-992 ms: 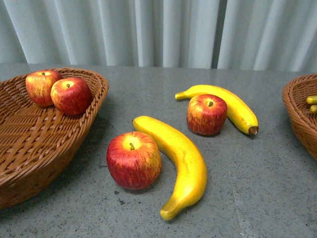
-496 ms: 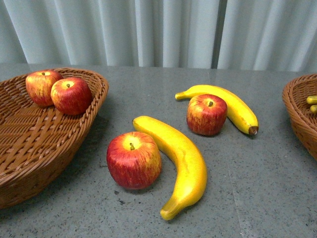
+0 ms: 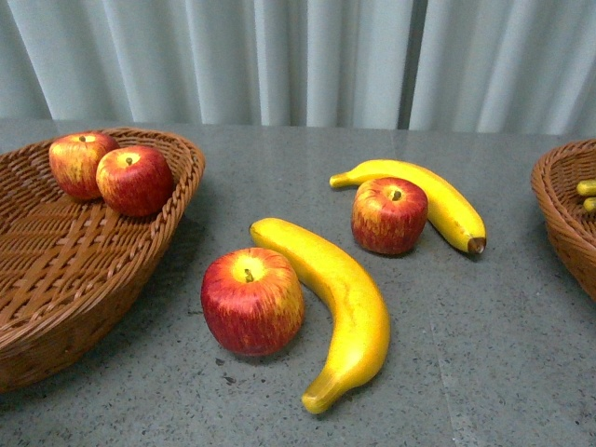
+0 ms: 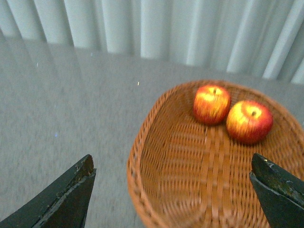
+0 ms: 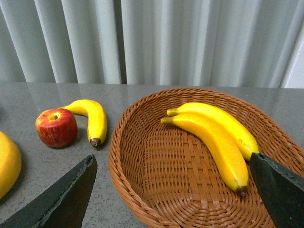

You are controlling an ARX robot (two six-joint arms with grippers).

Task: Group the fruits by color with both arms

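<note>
On the grey table a red apple (image 3: 252,300) lies against a long banana (image 3: 342,298). Behind them a second apple (image 3: 388,215) leans on another banana (image 3: 428,197). The left wicker basket (image 3: 74,270) holds two apples (image 3: 134,180) (image 3: 78,163); the left wrist view shows them (image 4: 211,104) (image 4: 249,121) inside that basket (image 4: 156,180). My left gripper (image 4: 173,187) hangs open above the basket, empty. The right basket (image 5: 142,180) holds two bananas (image 5: 213,142) (image 5: 228,121), and my right gripper (image 5: 173,190) stands open over it. Neither arm shows in the front view.
A pale pleated curtain (image 3: 298,56) closes off the back of the table. The right basket's rim (image 3: 559,219) reaches in at the front view's right edge. Grey tabletop (image 3: 503,354) lies between the loose fruit and that basket.
</note>
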